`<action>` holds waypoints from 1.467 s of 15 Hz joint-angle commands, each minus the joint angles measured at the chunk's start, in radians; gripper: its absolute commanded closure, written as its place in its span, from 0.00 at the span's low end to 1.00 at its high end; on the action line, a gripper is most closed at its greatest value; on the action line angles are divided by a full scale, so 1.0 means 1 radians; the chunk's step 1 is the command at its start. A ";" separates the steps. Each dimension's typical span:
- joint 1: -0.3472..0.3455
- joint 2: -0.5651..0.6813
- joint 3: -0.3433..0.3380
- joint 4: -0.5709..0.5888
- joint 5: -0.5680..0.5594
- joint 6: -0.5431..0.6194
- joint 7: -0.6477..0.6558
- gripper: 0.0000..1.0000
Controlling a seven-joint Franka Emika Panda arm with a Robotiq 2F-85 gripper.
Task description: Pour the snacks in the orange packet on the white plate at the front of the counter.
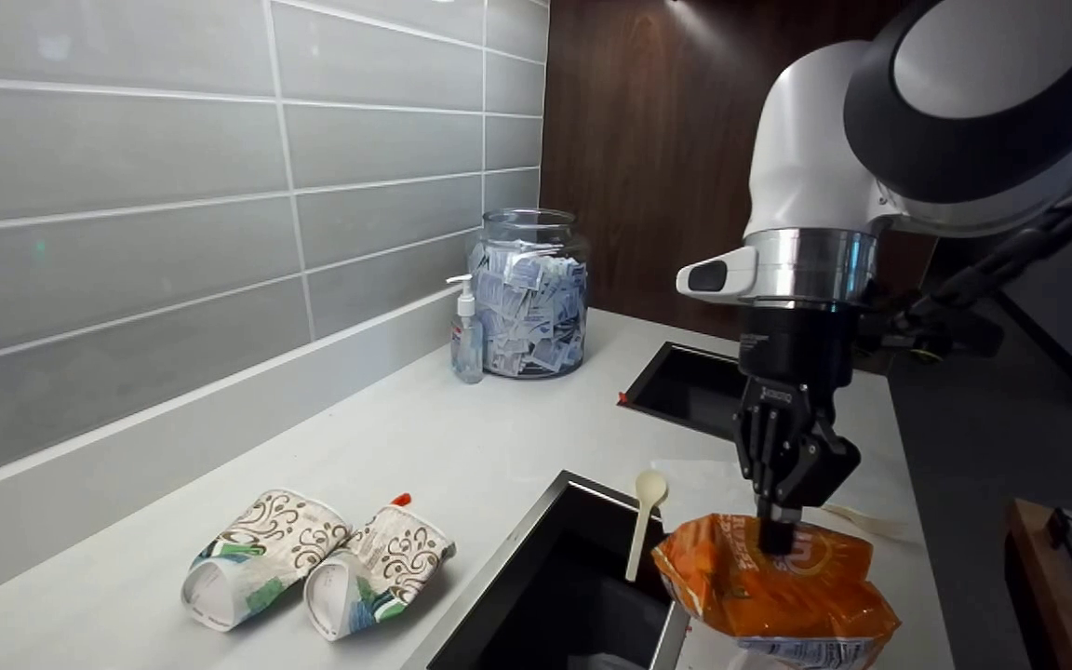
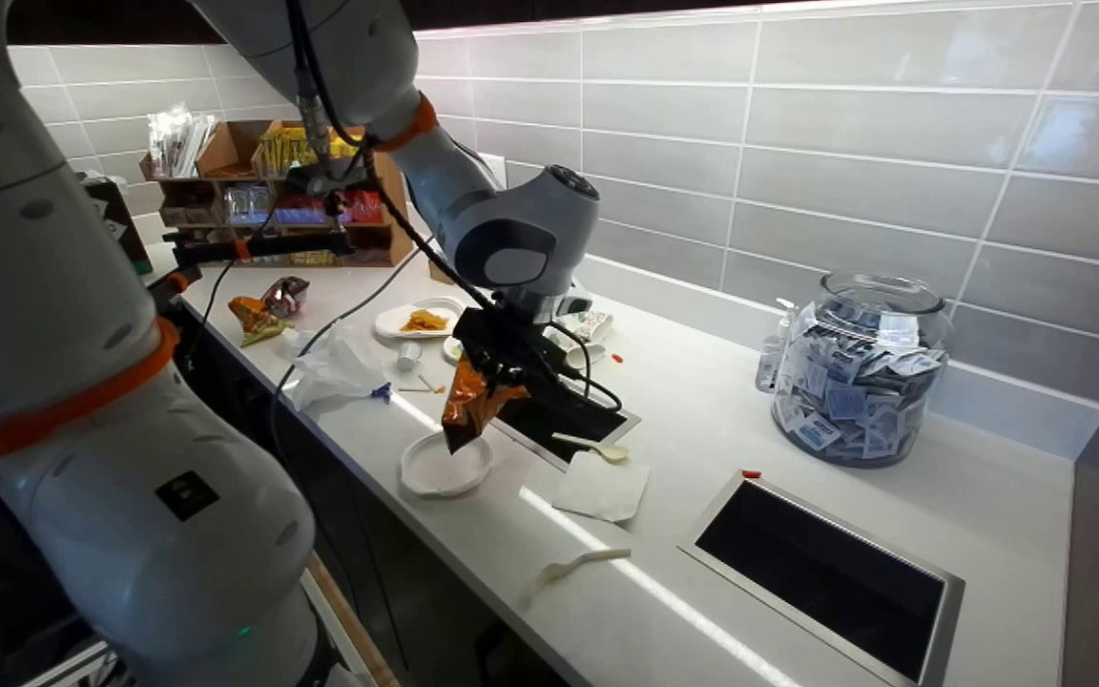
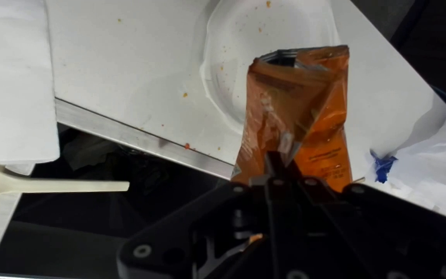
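My gripper (image 1: 776,540) is shut on the orange packet (image 1: 792,600) and holds it above the counter (image 1: 387,456). In the wrist view the fingers (image 3: 279,164) pinch a fold of the packet (image 3: 267,112). Its open end, dark inside, overlaps the edge of the white plate (image 3: 285,29). In an exterior view the packet (image 2: 473,401) hangs tilted with its lower end at the rim of the plate (image 2: 445,469). The plate holds only small yellow-orange crumbs of the snacks (image 3: 268,4); a few more lie on the counter. The packet's contents are hidden.
A rectangular cut-out (image 1: 573,558) with a pale spoon (image 1: 643,521) lies beside the packet. Napkin (image 2: 602,485), fork (image 2: 578,565), glass jar (image 1: 531,298), pump bottle (image 1: 467,335) and two patterned paper cups (image 1: 266,549) (image 1: 387,568) stand around. Another plate (image 2: 392,320) holds orange snacks.
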 commanded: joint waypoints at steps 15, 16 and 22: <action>0.027 -0.124 0.019 -0.147 0.382 -0.007 -0.737 1.00; 0.029 -0.133 0.018 -0.151 0.412 -0.009 -0.774 1.00; 0.020 -0.173 0.021 -0.178 0.505 -0.022 -0.894 1.00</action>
